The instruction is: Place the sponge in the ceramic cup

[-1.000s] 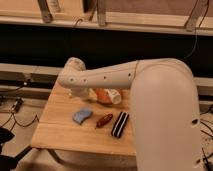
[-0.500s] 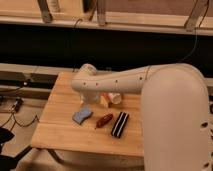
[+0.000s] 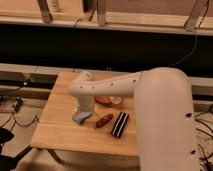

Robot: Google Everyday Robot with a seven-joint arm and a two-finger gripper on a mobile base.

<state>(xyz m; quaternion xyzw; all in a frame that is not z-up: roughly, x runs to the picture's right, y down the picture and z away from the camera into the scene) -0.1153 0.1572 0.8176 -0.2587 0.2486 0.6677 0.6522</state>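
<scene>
The light-blue sponge [image 3: 80, 118] lies flat on the wooden table [image 3: 60, 132], left of centre. My white arm reaches in from the right and bends down at its end. The gripper [image 3: 84, 110] hangs straight above the sponge, at or just over its top edge. I cannot tell whether it touches the sponge. The ceramic cup is partly hidden; the arm covers the table area behind the sponge.
A reddish-brown elongated item [image 3: 104, 120] lies right of the sponge, and a black-and-white striped block [image 3: 119, 124] lies beyond it. An orange bowl [image 3: 103, 100] and a small white cup [image 3: 116, 100] peek out under the arm. Cables hang left of the table.
The end of the arm has shifted right and come down, so the gripper now stands directly over the sponge. The objects on the table have not moved.
</scene>
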